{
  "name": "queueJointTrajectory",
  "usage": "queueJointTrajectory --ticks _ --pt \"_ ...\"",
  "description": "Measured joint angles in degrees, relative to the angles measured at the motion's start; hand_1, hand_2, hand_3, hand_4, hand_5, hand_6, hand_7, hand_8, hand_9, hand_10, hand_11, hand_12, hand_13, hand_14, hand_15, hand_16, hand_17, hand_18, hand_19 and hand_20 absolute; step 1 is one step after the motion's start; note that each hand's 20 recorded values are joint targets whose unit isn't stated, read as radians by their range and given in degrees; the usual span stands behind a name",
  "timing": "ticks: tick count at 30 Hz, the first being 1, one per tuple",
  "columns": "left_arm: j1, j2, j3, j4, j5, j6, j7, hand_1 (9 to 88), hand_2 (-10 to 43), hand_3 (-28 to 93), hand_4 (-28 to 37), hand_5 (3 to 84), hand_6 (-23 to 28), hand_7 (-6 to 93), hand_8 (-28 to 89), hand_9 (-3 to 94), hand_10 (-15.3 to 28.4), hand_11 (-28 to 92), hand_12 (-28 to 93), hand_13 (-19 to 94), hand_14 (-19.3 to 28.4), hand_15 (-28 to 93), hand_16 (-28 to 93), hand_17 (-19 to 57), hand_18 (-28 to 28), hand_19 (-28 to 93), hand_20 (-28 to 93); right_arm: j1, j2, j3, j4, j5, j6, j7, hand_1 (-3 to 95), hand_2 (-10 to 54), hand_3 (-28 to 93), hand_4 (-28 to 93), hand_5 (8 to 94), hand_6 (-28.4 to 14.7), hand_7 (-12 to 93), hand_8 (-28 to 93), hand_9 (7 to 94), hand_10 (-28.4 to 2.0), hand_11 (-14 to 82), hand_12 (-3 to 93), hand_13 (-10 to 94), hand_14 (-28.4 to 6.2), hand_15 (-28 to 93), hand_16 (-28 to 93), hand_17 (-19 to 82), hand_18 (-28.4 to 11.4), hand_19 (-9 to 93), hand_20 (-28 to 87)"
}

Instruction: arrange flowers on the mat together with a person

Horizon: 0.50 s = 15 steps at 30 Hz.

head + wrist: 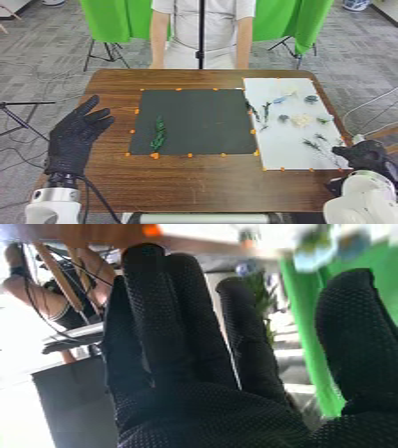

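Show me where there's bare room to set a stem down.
Dark mat: the wide patch between the green sprig and the white mat. Table: the strip between the dark mat's near edge and the table's near edge. Crowded: the white mat's middle, with flowers close together; the right hand is by its near right corner.

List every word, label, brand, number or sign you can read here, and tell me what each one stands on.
There are none that can be read.
Dark mat: plain, no text.
White mat: flowers and sprigs lie on it, but no readable label.
Wooden table: orange marks, no legible letters or numbers.
Background: any print there is too small or blurred to read.
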Motion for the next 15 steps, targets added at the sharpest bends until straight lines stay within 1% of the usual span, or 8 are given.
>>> queueJointTrajectory --ticks 4,8,10,12,14,15 --pt "-0.21 0.00 0.01 0.00 0.00 0.00 -0.19 23.9 7.5 76 -22.5 41.7 11.2 8.1 -7 41.3 21.5 28 12 30 27.7 58 -8 -4.1 24.9 59 15 1.82 0.00 -1.83 2.26 -0.29 -4.68 -0.34 28.0 -0.8 70 -22 51.8 -2.4 15 -13 61.2 -18.8 25.9 16.2 57 -16.9 58 10 16 -28.3 64 15" --pt "-0.32 -0.01 0.03 -0.01 0.00 -0.02 -0.40 23.9 7.5 76 -22.5 41.6 11.2 8.1 -7 41.3 21.5 28 12 30 27.8 58 -8 -4.1 24.9 59 15 3.97 -0.01 -3.51 4.23 -0.23 -5.56 -0.40 29.1 -0.9 69 -22 53.4 -1.6 15 -13 61.8 -18.5 25.8 16.2 58 -16.5 58 10 16 -28.3 63 16" --pt "-0.34 -0.07 0.03 -0.01 0.00 -0.02 -0.49 23.9 7.5 76 -22.5 41.6 11.1 8.1 -7 41.2 21.5 28 12 30 27.7 58 -8 -4.1 24.9 59 15 4.79 -0.01 -3.95 4.74 -0.24 -5.76 -0.39 31.8 -1.2 68 -22 57.1 -0.9 16 -14 64.2 -17.5 26.2 16.3 59 -15.9 57 11 17 -27.8 63 16" --pt "-0.34 -0.07 0.03 -0.01 0.00 -0.02 -0.56 23.9 7.5 76 -22.5 41.6 11.1 8.0 -7 41.2 21.5 28 12 30 27.7 58 -8 -4.1 24.9 59 15 5.57 0.01 -4.39 5.24 -0.37 -6.16 -0.33 37.2 -3.2 67 -23 65.4 0.3 17 -15 70.1 -15.6 27.0 16.5 63 -14.3 56 11 19 -26.3 64 16" --pt "-0.34 -0.07 0.03 -0.01 0.00 -0.02 -0.59 23.8 7.5 76 -22.4 41.6 11.1 8.0 -7 41.2 21.5 28 12 30 27.7 58 -8 -4.2 24.9 59 15 6.43 0.07 -4.78 5.71 -1.03 -6.89 -0.17 42.6 -5.5 65 -26 72.0 0.8 17 -9 75.1 -13.0 27.9 17.4 66 -12.6 55 13 20 -24.8 66 16" --pt "-0.33 -0.07 0.03 -0.01 0.00 -0.02 -0.59 23.8 7.5 76 -22.4 41.6 11.2 8.0 -7 41.2 21.6 28 12 30 27.7 58 -8 -4.1 24.9 59 15 6.93 0.17 -5.03 5.94 -1.68 -7.22 -0.09 45.4 -6.3 63 -26 75.1 1.0 18 -7 77.3 -12.2 28.3 17.7 68 -11.8 54 14 21 -24.2 66 16"
